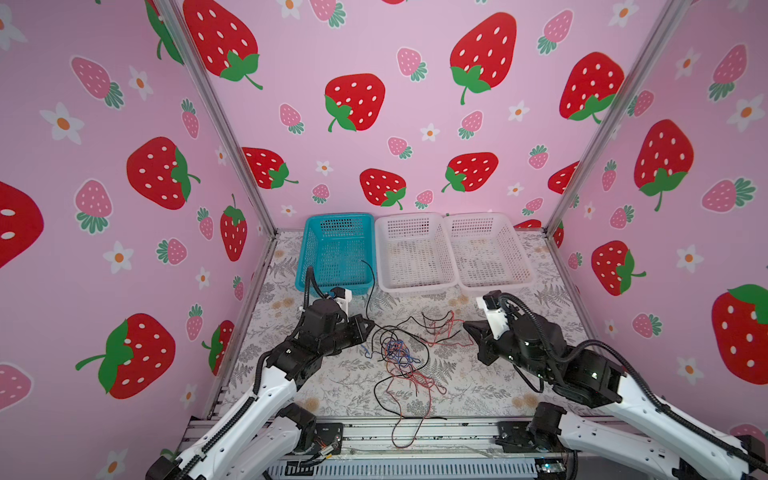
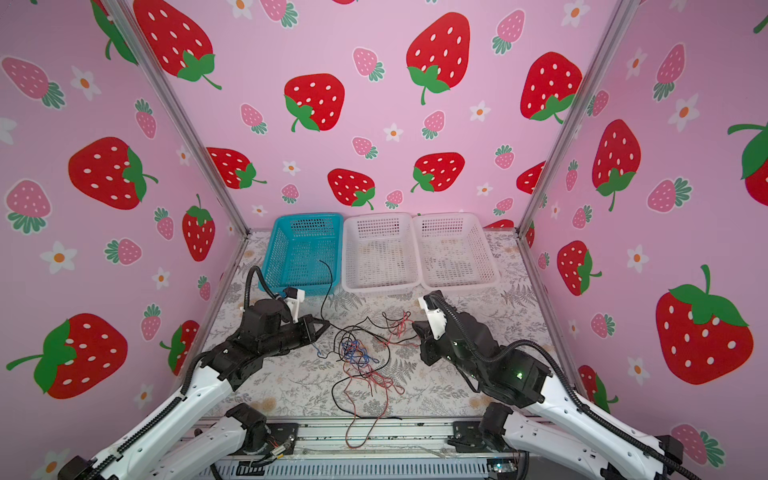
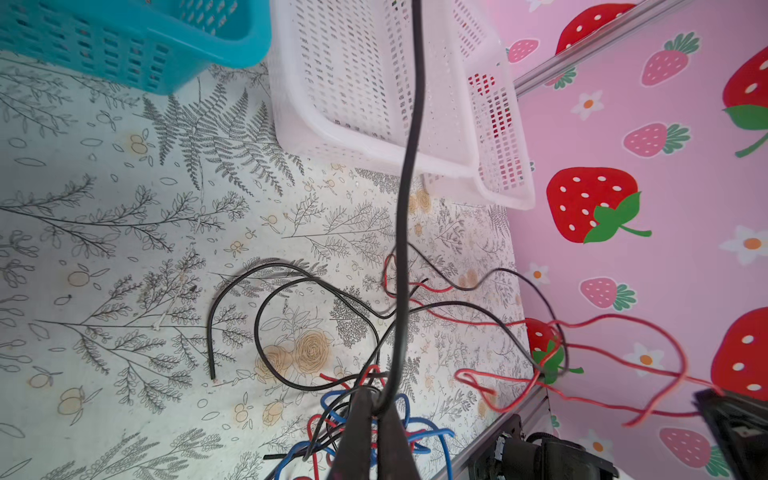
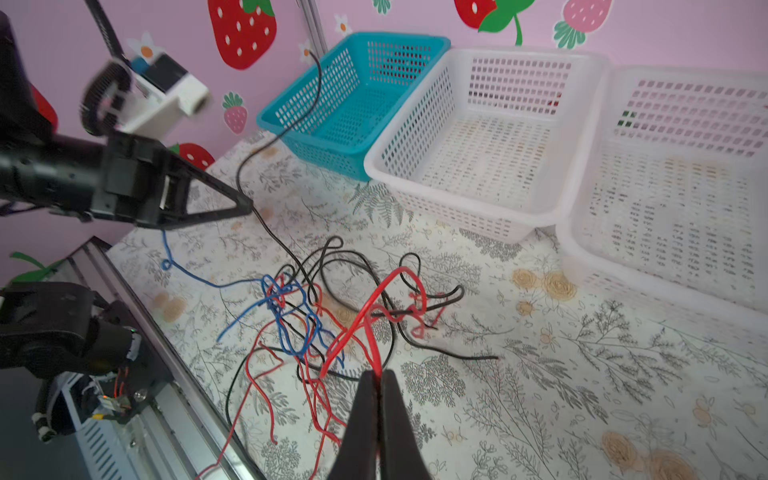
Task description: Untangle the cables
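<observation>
Fern-printed counter (image 1: 340, 386), tangle of thin red, black and blue cables (image 1: 399, 355) lay at its middle between both jaws, left jaws clamped shut on one black cable (image 3: 412, 124), right jaws pinched tight on one red cable (image 4: 365, 309).

We find the cables (image 1: 399, 357) heaped on the tabletop (image 1: 478, 395) between our left hand (image 1: 371, 325) and right hand (image 1: 465, 324); three baskets (image 1: 409, 217) stand in a row behind.

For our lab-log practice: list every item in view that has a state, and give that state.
left gripper, shut on the black cable
right gripper, shut on a red cable
cables, tangled on the table
blue basket, empty
white baskets, both empty
</observation>
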Robot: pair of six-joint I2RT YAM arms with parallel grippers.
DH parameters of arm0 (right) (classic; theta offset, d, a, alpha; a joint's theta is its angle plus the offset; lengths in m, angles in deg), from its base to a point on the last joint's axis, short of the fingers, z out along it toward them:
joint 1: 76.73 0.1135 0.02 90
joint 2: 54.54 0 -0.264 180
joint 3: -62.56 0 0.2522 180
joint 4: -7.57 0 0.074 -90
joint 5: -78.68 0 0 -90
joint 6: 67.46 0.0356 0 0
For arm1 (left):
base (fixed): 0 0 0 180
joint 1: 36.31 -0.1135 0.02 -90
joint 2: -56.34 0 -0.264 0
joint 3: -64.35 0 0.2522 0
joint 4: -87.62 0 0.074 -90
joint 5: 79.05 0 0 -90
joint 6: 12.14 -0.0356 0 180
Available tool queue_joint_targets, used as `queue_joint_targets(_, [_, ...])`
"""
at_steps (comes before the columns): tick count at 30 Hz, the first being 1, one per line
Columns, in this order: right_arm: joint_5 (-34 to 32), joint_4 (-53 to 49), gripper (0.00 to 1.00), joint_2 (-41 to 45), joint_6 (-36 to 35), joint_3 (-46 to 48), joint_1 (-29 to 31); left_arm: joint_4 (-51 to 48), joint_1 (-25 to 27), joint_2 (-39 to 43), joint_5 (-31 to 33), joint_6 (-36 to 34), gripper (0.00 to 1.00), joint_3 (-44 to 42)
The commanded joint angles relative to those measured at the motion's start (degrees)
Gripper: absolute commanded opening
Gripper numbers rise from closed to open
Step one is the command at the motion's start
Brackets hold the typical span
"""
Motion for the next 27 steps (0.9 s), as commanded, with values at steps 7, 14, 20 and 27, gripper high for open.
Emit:
queue_joint_targets(7, [4.54,5.29,0.0,0.02,-2.38,0.52,-0.19,-4.4,-0.53,-0.7,-1.06,-3.05,0.58,3.48])
queue_joint_targets(14, [11.11,8.87,0.0,-1.06,-5.11,-1.49,-0.27,-3.01,-0.45,-1.39,-5.69,-5.91,0.78,6.25])
queue_joint_targets(20, [11.59,11.75,0.0,-5.34,-5.93,-5.36,-0.27,5.38,0.61,-1.34,-14.85,-6.35,0.79,5.13])
queue_joint_targets(27, [14.3,13.21,0.0,-9.61,-5.58,-9.36,-0.26,11.75,8.62,-2.1,-16.75,-7.82,0.77,2.55])
